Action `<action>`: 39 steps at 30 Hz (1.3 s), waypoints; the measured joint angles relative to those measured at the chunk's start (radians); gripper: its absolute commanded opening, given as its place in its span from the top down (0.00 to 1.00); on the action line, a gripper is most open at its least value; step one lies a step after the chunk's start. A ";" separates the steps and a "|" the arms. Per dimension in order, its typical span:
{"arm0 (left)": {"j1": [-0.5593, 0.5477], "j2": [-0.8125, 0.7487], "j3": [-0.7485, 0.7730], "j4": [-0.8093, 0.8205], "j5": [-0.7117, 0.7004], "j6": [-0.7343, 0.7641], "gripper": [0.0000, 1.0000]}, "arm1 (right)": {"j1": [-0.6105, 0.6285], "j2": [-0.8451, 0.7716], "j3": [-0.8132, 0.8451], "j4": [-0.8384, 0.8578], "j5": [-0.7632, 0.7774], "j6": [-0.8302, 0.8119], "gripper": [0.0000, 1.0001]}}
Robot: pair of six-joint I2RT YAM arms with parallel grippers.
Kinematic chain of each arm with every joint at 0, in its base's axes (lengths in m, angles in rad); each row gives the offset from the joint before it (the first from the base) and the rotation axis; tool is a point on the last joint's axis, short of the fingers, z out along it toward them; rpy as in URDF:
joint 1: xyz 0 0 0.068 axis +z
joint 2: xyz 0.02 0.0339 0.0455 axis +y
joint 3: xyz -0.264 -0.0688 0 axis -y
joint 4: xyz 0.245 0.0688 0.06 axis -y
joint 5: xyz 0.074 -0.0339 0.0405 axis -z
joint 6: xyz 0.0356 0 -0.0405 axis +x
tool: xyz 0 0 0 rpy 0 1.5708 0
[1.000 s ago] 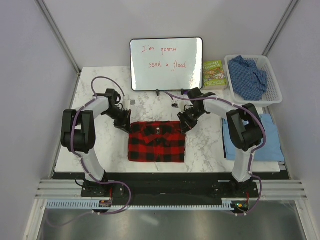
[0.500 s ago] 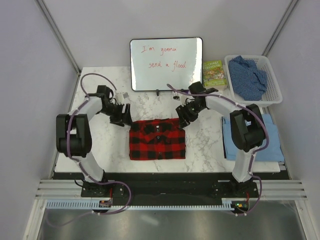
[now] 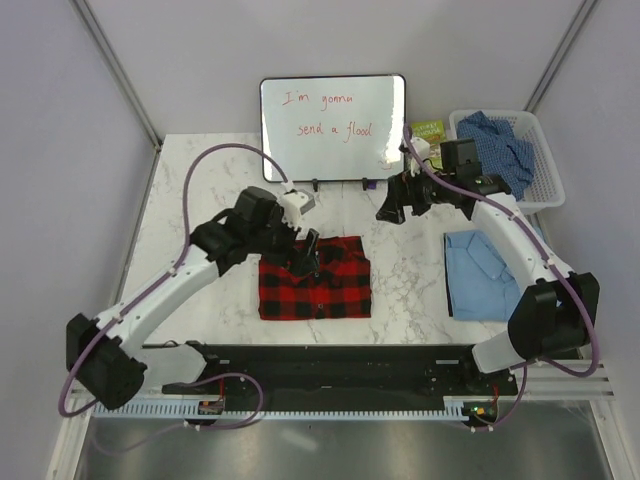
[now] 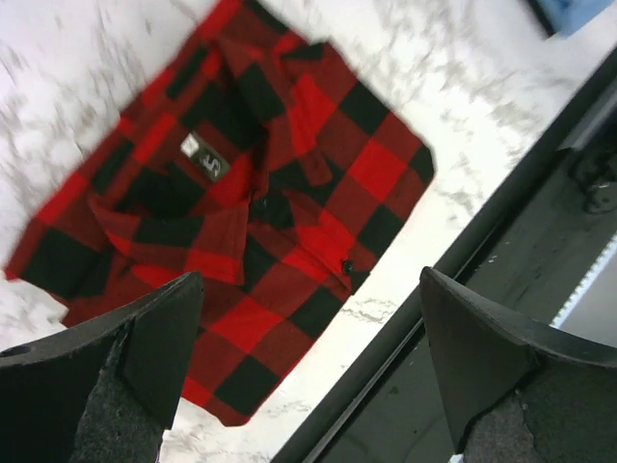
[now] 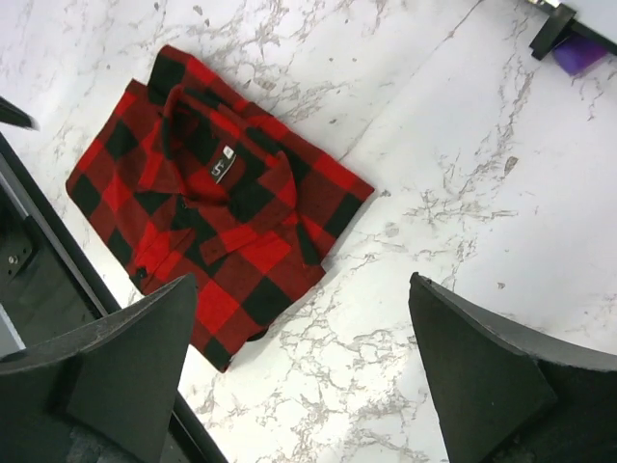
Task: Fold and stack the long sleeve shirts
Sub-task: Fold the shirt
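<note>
The red-and-black checked flannel lies folded into a rectangle at the middle of the table, collar and label up. My left gripper hovers open above its far left part, holding nothing. Raised over bare marble beyond the flannel's far right corner, my right gripper is open and empty too. A light blue shirt lies folded flat at the right. The darker blue speckled shirt sits crumpled in the white basket.
A whiteboard with red writing stands at the back, on feet. A green book is propped between it and the basket. The black rail runs along the table's near edge.
Both grippers went from shut at the flannel's far corners to open and lifted away. The left arm swung over the shirt; the right drew back toward the basket.
</note>
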 measured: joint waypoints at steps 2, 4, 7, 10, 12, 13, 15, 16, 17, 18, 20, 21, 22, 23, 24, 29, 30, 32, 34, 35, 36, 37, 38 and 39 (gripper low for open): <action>-0.035 0.069 -0.011 -0.011 -0.061 -0.040 0.01 | -0.005 -0.016 -0.009 0.013 0.002 0.014 0.02; -0.046 0.105 -0.032 -0.017 -0.100 -0.064 0.00 | 0.003 -0.014 -0.018 0.012 0.001 0.026 0.02; -0.043 0.111 -0.043 -0.033 -0.106 -0.073 0.00 | 0.012 -0.002 -0.085 0.032 -0.007 0.057 0.02; -0.056 0.142 -0.027 -0.033 -0.075 -0.047 0.01 | 0.011 0.011 -0.241 0.081 -0.033 0.129 0.02; -0.107 0.181 -0.016 -0.014 -0.078 0.014 0.00 | 0.010 0.032 -0.330 0.109 -0.056 0.195 0.02; -0.146 0.194 -0.022 0.010 -0.085 0.053 0.00 | 0.007 0.040 -0.362 0.121 -0.061 0.229 0.02; -0.237 0.183 -0.075 0.090 -0.102 0.147 0.01 | 0.002 0.050 -0.394 0.141 -0.071 0.288 0.02; -0.280 0.161 -0.119 0.131 -0.104 0.204 0.00 | -0.002 0.050 -0.395 0.148 -0.076 0.309 0.02; -0.315 0.140 -0.160 0.169 -0.110 0.256 0.00 | -0.008 0.050 -0.395 0.167 -0.084 0.330 0.02; -0.371 0.114 -0.214 0.211 -0.126 0.327 0.01 | -0.014 0.048 -0.395 0.192 -0.091 0.353 0.02; -0.443 0.109 -0.261 0.263 -0.154 0.418 0.07 | -0.026 0.043 -0.399 0.231 -0.093 0.394 0.02; -0.480 0.123 -0.272 0.293 -0.170 0.461 0.10 | -0.032 0.036 -0.411 0.253 -0.095 0.418 0.02; -0.505 0.142 -0.275 0.319 -0.185 0.494 0.15 | -0.037 0.030 -0.424 0.268 -0.100 0.436 0.02; -0.528 0.171 -0.275 0.360 -0.199 0.532 0.18 | -0.044 0.021 -0.446 0.293 -0.108 0.460 0.02; -0.547 0.202 -0.275 0.402 -0.214 0.566 0.19 | -0.050 0.016 -0.469 0.310 -0.113 0.481 0.02; -0.609 0.313 -0.299 0.553 -0.271 0.697 0.37 | -0.066 0.016 -0.537 0.333 -0.114 0.569 0.02; -0.620 0.329 -0.301 0.572 -0.280 0.713 0.37 | -0.068 0.018 -0.542 0.339 -0.117 0.582 0.02; -0.637 0.364 -0.301 0.607 -0.287 0.741 0.36 | -0.071 0.021 -0.548 0.354 -0.126 0.605 0.02; -0.643 0.395 -0.301 0.634 -0.292 0.760 0.38 | -0.071 0.029 -0.550 0.370 -0.139 0.621 0.09; -0.644 0.407 -0.301 0.642 -0.297 0.764 0.37 | -0.071 0.035 -0.550 0.374 -0.143 0.623 0.21; -0.643 0.413 -0.301 0.646 -0.304 0.767 0.34 | -0.071 0.043 -0.550 0.379 -0.146 0.623 0.28; -0.642 0.414 -0.303 0.647 -0.306 0.768 0.34 | -0.071 0.051 -0.550 0.384 -0.149 0.623 0.35; -0.639 0.412 -0.304 0.653 -0.306 0.768 0.33 | -0.071 0.059 -0.551 0.389 -0.150 0.624 0.45; -0.636 0.405 -0.309 0.659 -0.306 0.768 0.32 | -0.071 0.065 -0.552 0.393 -0.151 0.626 0.49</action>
